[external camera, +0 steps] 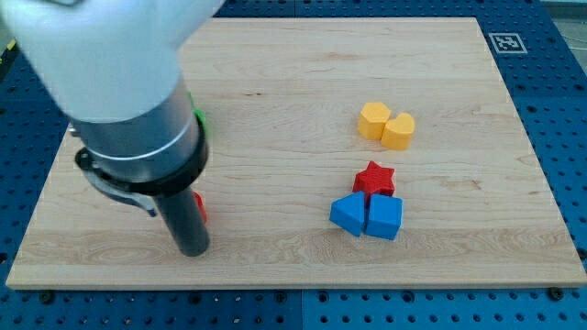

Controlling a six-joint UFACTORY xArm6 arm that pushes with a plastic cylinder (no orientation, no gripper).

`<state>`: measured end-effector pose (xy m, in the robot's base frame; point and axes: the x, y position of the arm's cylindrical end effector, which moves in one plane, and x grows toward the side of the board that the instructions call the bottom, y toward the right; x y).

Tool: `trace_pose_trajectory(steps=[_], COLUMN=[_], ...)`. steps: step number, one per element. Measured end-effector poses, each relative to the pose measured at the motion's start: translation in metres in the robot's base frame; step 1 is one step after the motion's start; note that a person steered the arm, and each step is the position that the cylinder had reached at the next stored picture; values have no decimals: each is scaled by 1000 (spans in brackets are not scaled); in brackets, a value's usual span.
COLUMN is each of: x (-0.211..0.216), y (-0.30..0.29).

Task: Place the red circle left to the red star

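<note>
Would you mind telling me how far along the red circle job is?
Done: nothing yet. The red star sits above two blue blocks, with no red block on its left. In hand: my tip is at the view's left, beside a red block, largely hidden by the arm. Left: pushing it rightward across the board to the star.

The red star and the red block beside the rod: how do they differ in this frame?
The red star shows almost whole, at the view's right; the red block is a sliver behind the rod, at the view's left, shape unclear. The red star touches two blue blocks; the red block sits against the rod above my tip. Both are red and lie on the board.
</note>
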<state>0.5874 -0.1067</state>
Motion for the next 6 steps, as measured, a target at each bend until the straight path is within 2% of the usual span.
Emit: trace_pose_trajectory(steps=[2,3,4,5,6], x=[-14,3,-31,-50,-51], y=[-21,-37,-78,-47,-12])
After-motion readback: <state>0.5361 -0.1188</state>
